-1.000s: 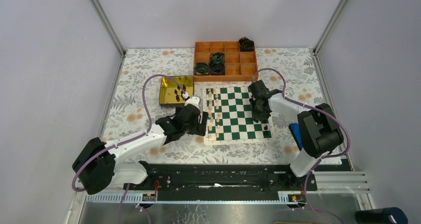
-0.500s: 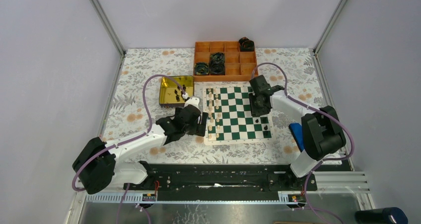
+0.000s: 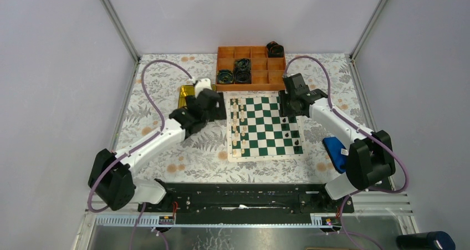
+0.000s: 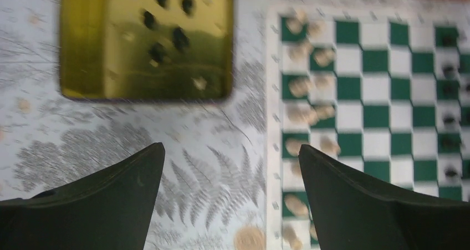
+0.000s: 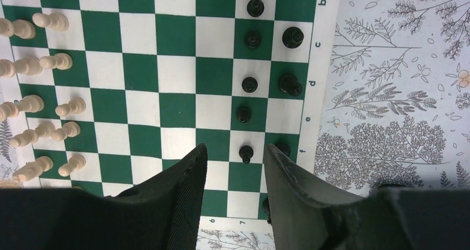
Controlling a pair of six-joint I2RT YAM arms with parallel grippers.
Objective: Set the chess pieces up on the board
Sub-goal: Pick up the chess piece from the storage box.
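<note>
1. Risk comes first from your right gripper (image 5: pixel 235 149). Its fingers stand apart and pinch nothing, and a black pawn (image 5: pixel 246 153) stands just ahead of the gap between them. If you move sideways while low, I think a finger can knock over this pawn or its neighbours.
2. Your left gripper (image 4: pixel 230 150) is spread wide and empty. It hangs over the flowered cloth, between the yellow tin (image 4: pixel 83 39) and the board (image 4: pixel 360 117).
3. Several black pieces (image 4: pixel 179 38) lie loose in the tin. They are small and close together, so a careless grasp may slip or take two at once.
4. On the board, cream-white pieces (image 5: pixel 33 103) fill two columns at the left side. More black pieces (image 5: pixel 249 85) stand in two columns at the right side, and these columns are not yet full.
5. The left wrist view is blurred, so you cannot tell the kind of each piece in the tin.
6. In the right wrist view, the fingers cover the nearest squares, and one dark piece is half hidden behind the right finger.
7. From above, the chess pieces are too small to identify.
</note>
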